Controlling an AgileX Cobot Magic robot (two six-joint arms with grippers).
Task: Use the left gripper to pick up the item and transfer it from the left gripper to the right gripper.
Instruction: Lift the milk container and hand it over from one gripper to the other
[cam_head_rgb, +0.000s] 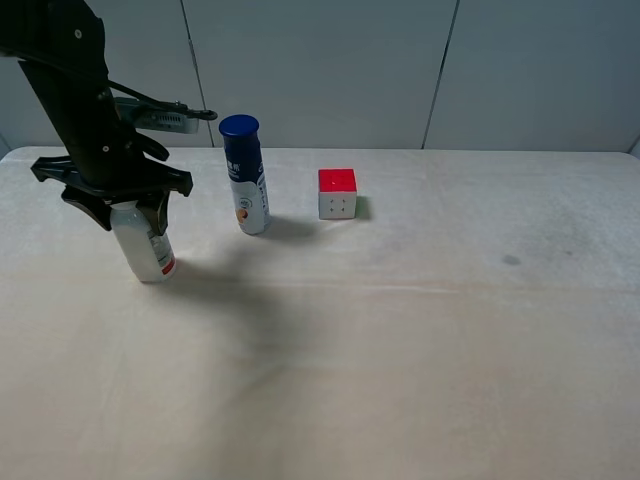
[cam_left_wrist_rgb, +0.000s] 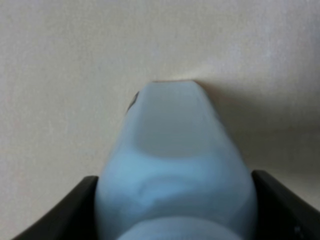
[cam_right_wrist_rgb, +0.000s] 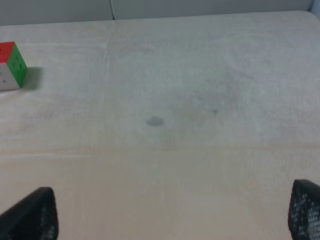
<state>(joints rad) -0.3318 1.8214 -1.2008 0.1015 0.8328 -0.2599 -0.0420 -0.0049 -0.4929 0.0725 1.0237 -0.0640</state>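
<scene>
Pale cream table (cam_head_rgb: 400, 350), matte, faint streaks, and a small grey stain (cam_head_rgb: 511, 260) on its right half. The same stain (cam_right_wrist_rgb: 154, 121) shows in the right wrist view. Behind the table is a grey panelled wall (cam_head_rgb: 320, 70) with thin vertical seams. The pill bottle (cam_head_rgb: 145, 250) is at the far left of the table, tilted a little, with its red band low at the base. Left gripper (cam_head_rgb: 130, 210) comes down over the top of it, jaws clamped on the upper body, so the cap is hidden behind the black claw. Can't tell whether the base touches the table or sits just off it. In the left wrist view the bottle (cam_left_wrist_rgb: 175, 165) fills the lower middle of the picture, blurred and bluish, label unreadable, with a black finger (cam_left_wrist_rgb: 65, 210) on each side pressed against it and only partly in view. Blue-capped can (cam_head_rgb: 245, 175) stands upright to the right of the bottle, apart from it, print too small to read. Puzzle cube (cam_head_rgb: 337, 192), red on top, sits further right, near the back. The left arm's upper part is cut off by the high view's edge. Right gripper (cam_right_wrist_rgb: 167, 212) doesn't appear in the high view. The right wrist view shows only its two dark fingertips at the corners, jaws wide apart over bare table with nothing between them. The cube (cam_right_wrist_rgb: 11, 65) is cut off at that view's edge, showing red and green faces.
</scene>
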